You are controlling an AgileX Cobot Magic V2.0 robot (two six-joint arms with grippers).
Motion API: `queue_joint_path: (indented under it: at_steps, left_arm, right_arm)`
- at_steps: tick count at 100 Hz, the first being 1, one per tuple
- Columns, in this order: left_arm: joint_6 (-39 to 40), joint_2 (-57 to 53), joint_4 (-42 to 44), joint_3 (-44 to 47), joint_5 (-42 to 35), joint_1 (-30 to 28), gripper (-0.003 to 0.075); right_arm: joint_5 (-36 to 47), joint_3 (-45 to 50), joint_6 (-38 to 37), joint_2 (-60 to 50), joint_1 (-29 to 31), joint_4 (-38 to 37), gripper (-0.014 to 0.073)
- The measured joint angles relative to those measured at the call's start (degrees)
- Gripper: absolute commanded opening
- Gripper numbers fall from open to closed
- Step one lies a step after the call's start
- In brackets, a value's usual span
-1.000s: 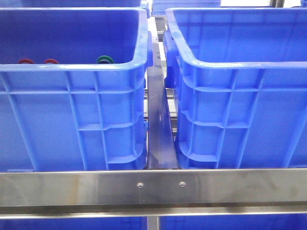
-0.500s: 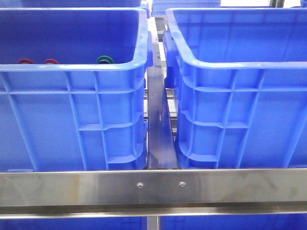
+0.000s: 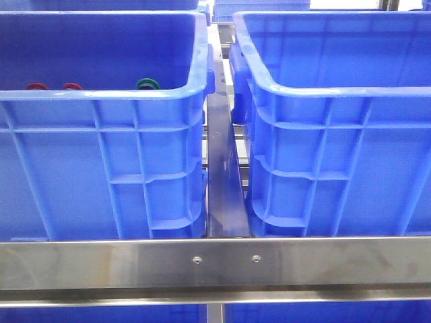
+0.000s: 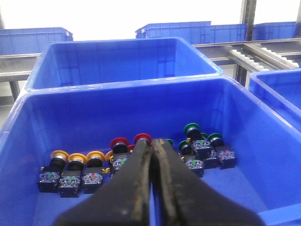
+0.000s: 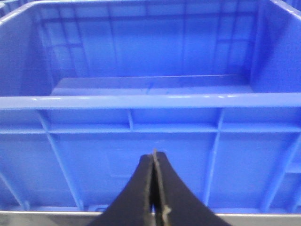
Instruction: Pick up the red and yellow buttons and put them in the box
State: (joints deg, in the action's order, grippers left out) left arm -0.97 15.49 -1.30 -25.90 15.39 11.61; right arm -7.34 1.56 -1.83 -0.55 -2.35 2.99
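Note:
Red buttons (image 4: 119, 142) and several yellow buttons (image 4: 76, 157) on dark bodies lie on the floor of the left blue crate (image 4: 28, 141). In the front view two red caps (image 3: 37, 86) peek over its near rim. My left gripper (image 4: 153, 141) is shut and empty, held back in front of this crate, well short of the red buttons. The box (image 3: 323, 91) stands to the right, and its inside (image 5: 150, 84) holds nothing. My right gripper (image 5: 154, 153) is shut and empty, facing the box's ribbed outer wall below the rim (image 5: 141, 101). Neither gripper shows in the front view.
Green buttons (image 4: 191, 128) lie beside the red ones, one green cap (image 3: 147, 83) showing in front. A steel rail (image 3: 215, 262) runs before both crates, with a narrow gap (image 3: 222, 168) between them. Another blue crate (image 4: 127, 56) and a roller conveyor (image 4: 263, 49) stand behind.

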Motion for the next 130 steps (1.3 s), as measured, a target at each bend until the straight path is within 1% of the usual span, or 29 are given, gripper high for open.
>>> queue_joint_path:
  at_steps: [30,130]
  left_arm:
    - [0.0,0.0,0.0,0.0,0.0,0.0,-0.0019]
    - [0.0,0.0,0.0,0.0,0.0,0.0,-0.0019]
  right_arm:
    - [2.8,0.0,0.0,0.0,-0.1,0.1,-0.0067]
    - [2.9,0.0,0.0,0.0,-0.1,0.2,-0.0067]
